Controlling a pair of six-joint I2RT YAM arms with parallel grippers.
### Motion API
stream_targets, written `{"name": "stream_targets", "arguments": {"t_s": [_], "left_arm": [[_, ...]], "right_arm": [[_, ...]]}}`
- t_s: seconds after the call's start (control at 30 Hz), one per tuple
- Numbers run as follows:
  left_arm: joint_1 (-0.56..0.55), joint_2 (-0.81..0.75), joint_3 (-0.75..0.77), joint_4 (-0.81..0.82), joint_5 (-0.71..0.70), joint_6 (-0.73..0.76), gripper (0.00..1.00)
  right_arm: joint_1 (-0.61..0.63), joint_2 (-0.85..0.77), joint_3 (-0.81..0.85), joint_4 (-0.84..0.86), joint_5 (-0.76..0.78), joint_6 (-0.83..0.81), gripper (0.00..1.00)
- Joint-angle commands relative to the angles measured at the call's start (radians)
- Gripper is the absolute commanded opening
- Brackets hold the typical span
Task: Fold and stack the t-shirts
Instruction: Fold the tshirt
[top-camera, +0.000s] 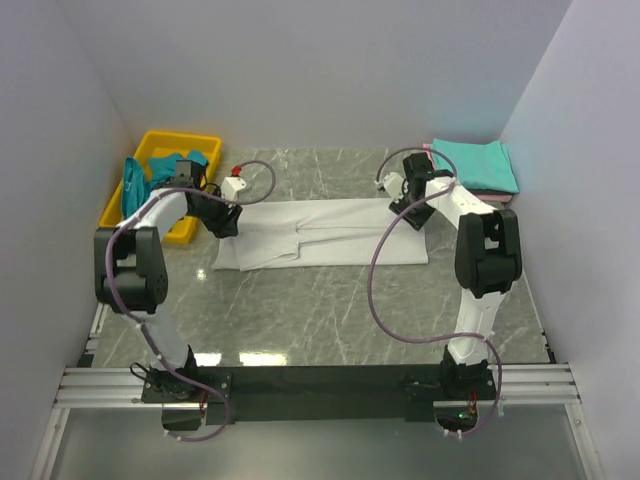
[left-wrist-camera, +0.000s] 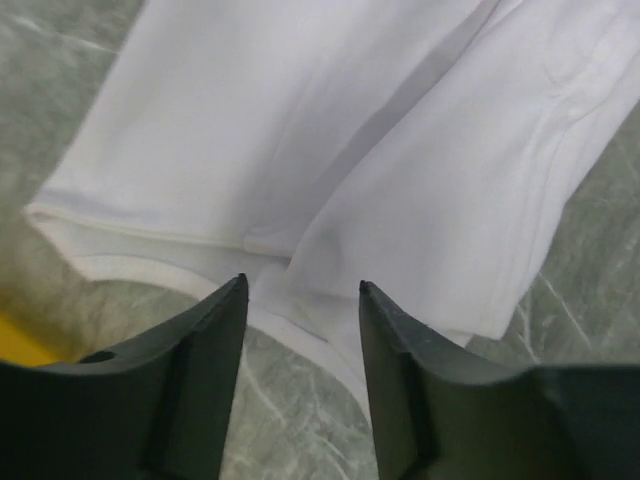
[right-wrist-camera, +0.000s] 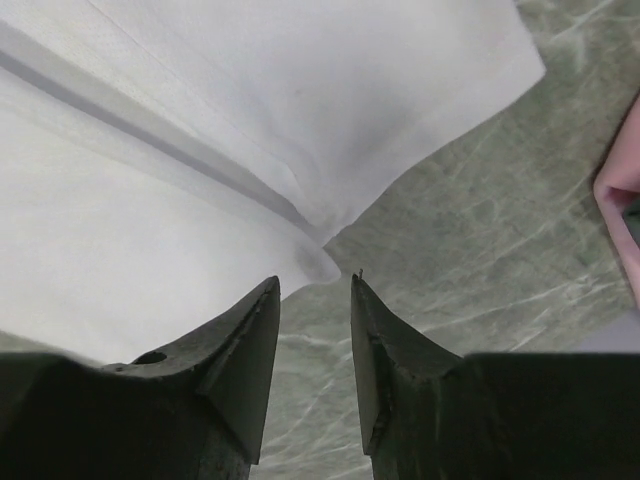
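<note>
A white t-shirt (top-camera: 320, 232) lies flat across the middle of the table, folded lengthwise into a long strip. My left gripper (top-camera: 228, 218) sits at its left end. In the left wrist view that gripper (left-wrist-camera: 303, 285) is open, the shirt's (left-wrist-camera: 300, 120) hemmed edge lying loose between the fingertips. My right gripper (top-camera: 410, 212) is at the shirt's right end. It (right-wrist-camera: 315, 280) is open too, just short of a corner of the white cloth (right-wrist-camera: 200, 150), with nothing held. A folded teal t-shirt (top-camera: 475, 160) rests on a pink one (top-camera: 492, 194) at the back right.
A yellow tray (top-camera: 165, 148) stands at the back left with a crumpled teal shirt (top-camera: 165, 172) hanging over it; its corner (left-wrist-camera: 20, 345) shows beside the left fingers. The pink shirt's edge (right-wrist-camera: 620, 200) is at the right. Grey walls close in both sides.
</note>
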Motion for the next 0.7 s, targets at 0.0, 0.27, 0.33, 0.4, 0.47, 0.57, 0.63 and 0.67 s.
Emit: {"name": "stream_targets", "arguments": {"t_s": [0.0,0.27,0.33,0.4,0.47,0.57,0.63,0.67], "left_arm": [[0.007,-0.203,-0.042,-0.013,0.073,0.003,0.55],[-0.089,-0.357,-0.314,0.071,-0.051,0.020,0.60],[-0.121,-0.370,-0.363,0.096,-0.102,0.029,0.59],[-0.158,-0.380,-0.390,0.114,-0.134,0.052,0.59],[-0.177,-0.377,-0.427,0.137,-0.182,0.066,0.58],[-0.193,-0.352,-0.446,0.174,-0.206,0.084,0.57],[-0.201,-0.332,-0.438,0.180,-0.211,0.093,0.58],[-0.206,-0.312,-0.440,0.183,-0.217,0.096,0.58]], "right_arm": [[-0.008,-0.096,0.075,-0.073,-0.056,0.100,0.42],[-0.004,-0.096,0.104,-0.207,-0.216,0.196,0.33],[-0.001,-0.107,0.087,-0.203,-0.227,0.205,0.32],[-0.001,-0.113,0.066,-0.198,-0.228,0.205,0.32],[-0.001,-0.113,0.054,-0.195,-0.230,0.206,0.32],[-0.001,-0.107,0.047,-0.201,-0.235,0.205,0.32],[0.001,-0.105,0.043,-0.201,-0.233,0.202,0.31],[0.001,-0.107,0.041,-0.201,-0.232,0.200,0.31]]}}
